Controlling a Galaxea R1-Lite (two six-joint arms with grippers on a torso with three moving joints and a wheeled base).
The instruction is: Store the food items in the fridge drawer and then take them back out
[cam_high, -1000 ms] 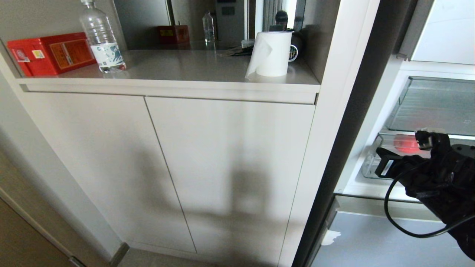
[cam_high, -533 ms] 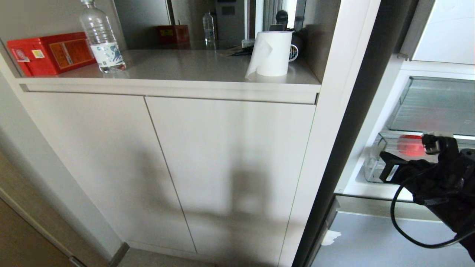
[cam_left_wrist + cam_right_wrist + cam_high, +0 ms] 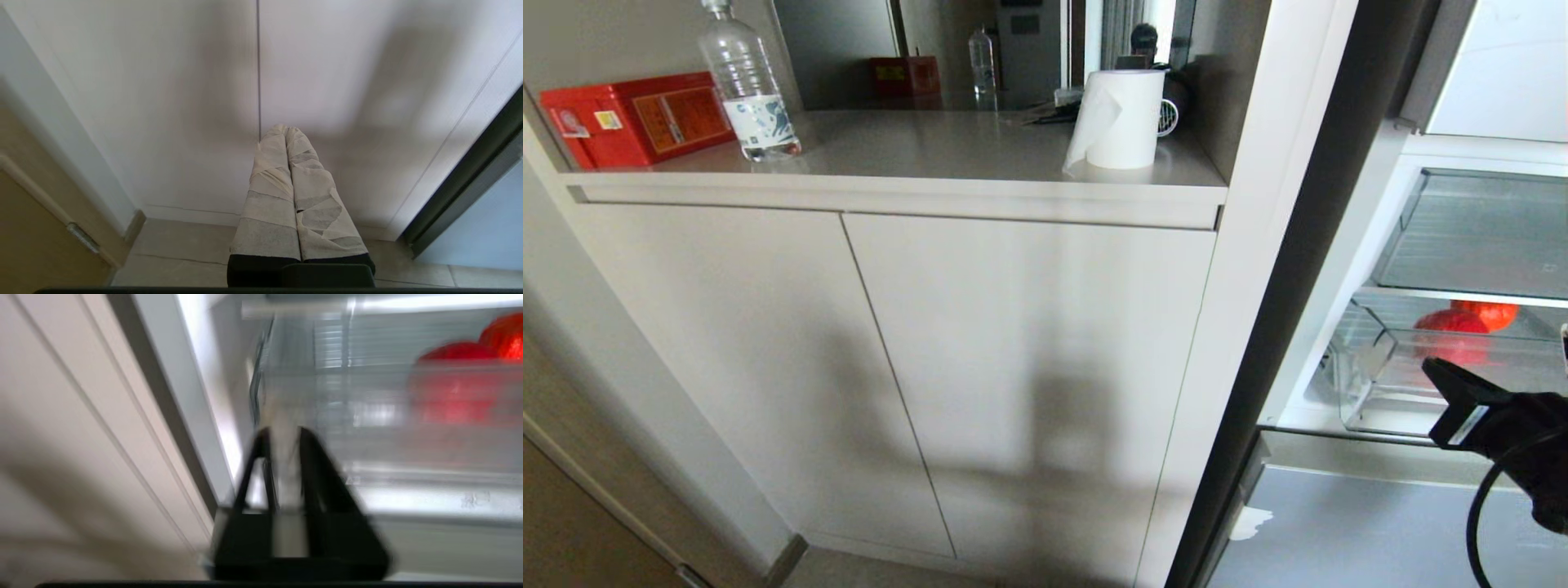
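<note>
Two red food items (image 3: 1462,322) sit inside the pulled-out fridge drawer (image 3: 1372,384), beyond the right gripper (image 3: 284,435), which hangs before the drawer's front, fingers seemingly slightly parted through blur. Left gripper (image 3: 286,132) pressed together, facing cabinet doors (image 3: 890,367).

Clear, ribbed plastic for the fridge drawer (image 3: 1372,384) — glossy, see-through. Shiny red skins on the food items (image 3: 1462,322). Matt, smooth cabinet doors (image 3: 1013,367); soft white paper roll (image 3: 1119,118). Pale, rough cloth tape wrapping the left gripper (image 3: 288,134) fingers — black plastic beneath.
</note>
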